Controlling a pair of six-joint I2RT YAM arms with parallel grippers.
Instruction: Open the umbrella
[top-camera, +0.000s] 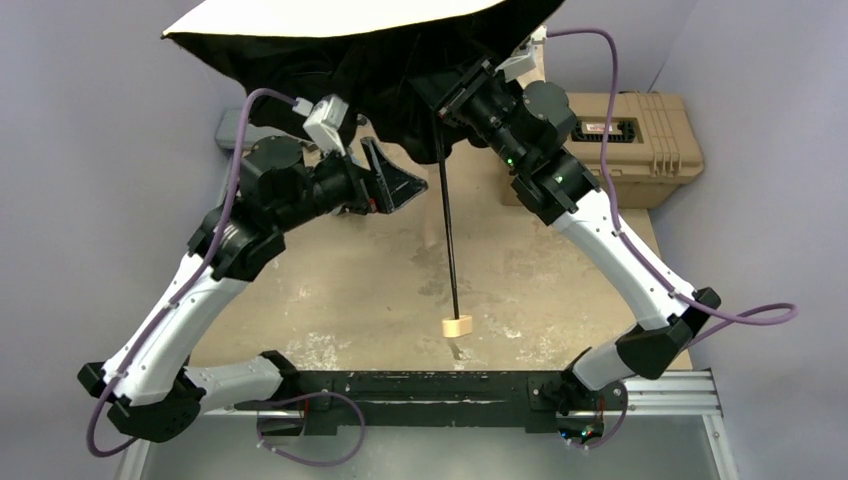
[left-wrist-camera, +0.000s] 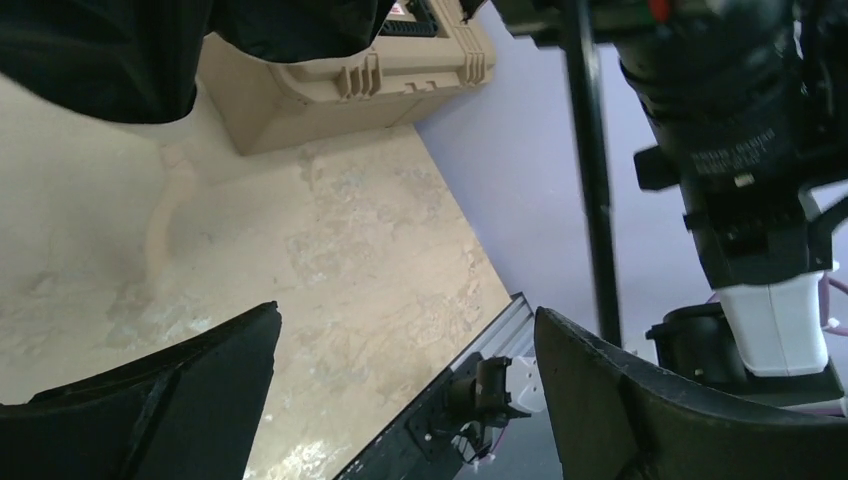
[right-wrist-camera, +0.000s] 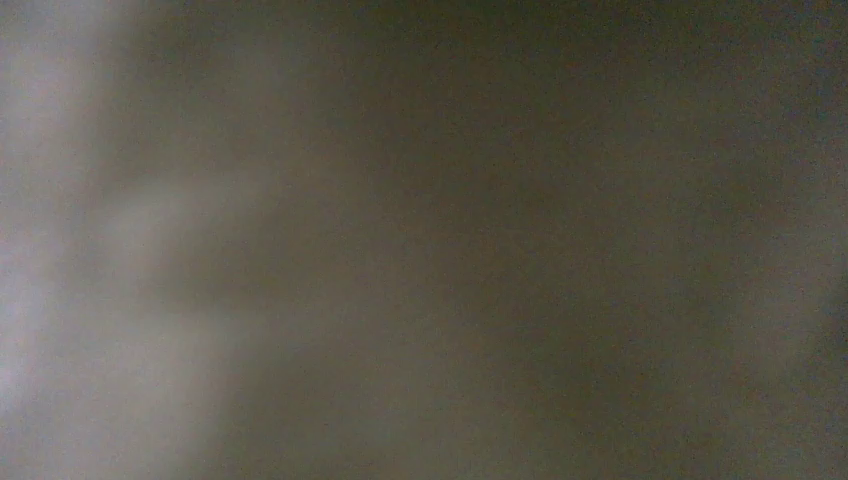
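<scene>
Over the far half of the table (top-camera: 350, 290): the umbrella (top-camera: 400, 70) is spread. Canopy (top-camera: 330, 15) pale beige on top, black beneath, running off the top of the overhead view. Some black fabric hangs in loose folds around the hub.

Shaft (top-camera: 447, 220), thin and black, slants down from the hub toward my bases. Handle (top-camera: 458, 325), small and cream, sits at its near end, low over the table's near edge. Cannot tell whether it touches the surface.

My left gripper (top-camera: 400, 170) is just left of the upper shaft, under the canopy's edge. Jaws spread wide, nothing between them. Left wrist view confirms: both fingers (left-wrist-camera: 180, 400) frame bare tabletop (left-wrist-camera: 350, 230), with the shaft (left-wrist-camera: 595, 180) off to the right, outside the gap and apart from the pads.

My right gripper (top-camera: 452, 103) reaches in from the right, at the top of the shaft, buried in the black folds. Fingers hidden there. Right wrist view is a dark blur, so I cannot tell whether those jaws are apart or pinching anything.

Tan toolbox (top-camera: 640, 135) at the far right corner, behind my right arm.
</scene>
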